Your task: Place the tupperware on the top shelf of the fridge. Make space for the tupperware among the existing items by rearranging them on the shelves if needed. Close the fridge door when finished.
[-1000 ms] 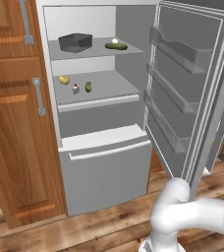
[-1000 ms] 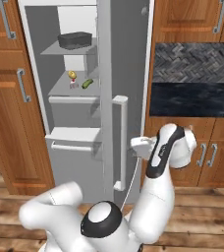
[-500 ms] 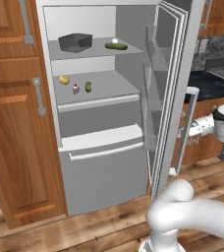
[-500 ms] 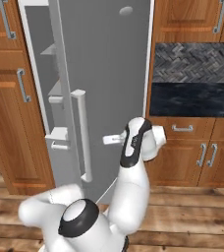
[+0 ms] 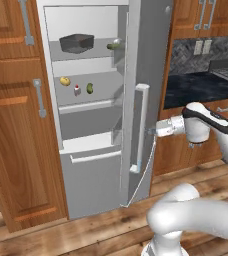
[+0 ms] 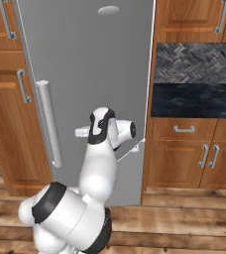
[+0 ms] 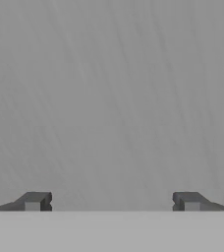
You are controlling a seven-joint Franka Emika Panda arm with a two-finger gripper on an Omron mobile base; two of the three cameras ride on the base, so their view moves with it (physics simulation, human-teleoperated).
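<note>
Gripper: the gripper had its two dark fingertips spread wide with nothing between them, facing the flat silver-grey outer face of the fridge door at close range.
Gripper seen from the left base: the gripper pointed left at the door, right against its outer face, just right of the vertical bar handle at about mid-height.
Arm pose: the forearm ran level from the right, with a bent white-and-dark joint beside the wooden cabinets; in the right base view the arm rose from the base at the lower left and its wrist reached toward the door panel.
Door: partly swung in, standing roughly edge-on in the left base view, the fridge interior visible to its left.
Tupperware: the dark-grey tupperware sat on the top shelf, toward its left.
Top shelf, right: a green cucumber lay partly hidden by the door edge.
Second shelf: a yellow lemon-like fruit on the left, a tiny red-topped carton in the middle, a small green pickle to the right, all apart from each other.
Lower drawer: the lower drawer was shut beneath the shelves.
</note>
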